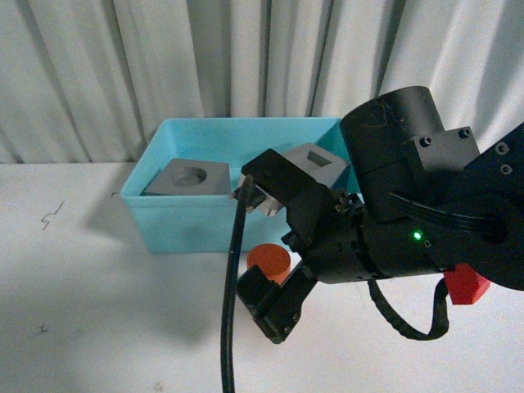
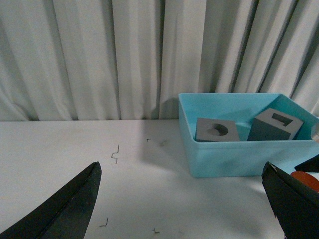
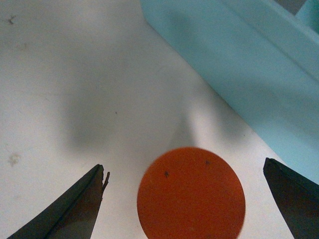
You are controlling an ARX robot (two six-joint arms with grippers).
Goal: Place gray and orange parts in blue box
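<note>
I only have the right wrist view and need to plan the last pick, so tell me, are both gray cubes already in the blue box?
Observer: Yes, the gray cube with the round recess and the gray cube with the square recess both sit inside the blue box.
Operator: Anything else lying near the orange cylinder?
Observer: No other part lies near it.
Operator: And the left gripper?
Observer: It is open with nothing between its fingers, facing the box.
</note>
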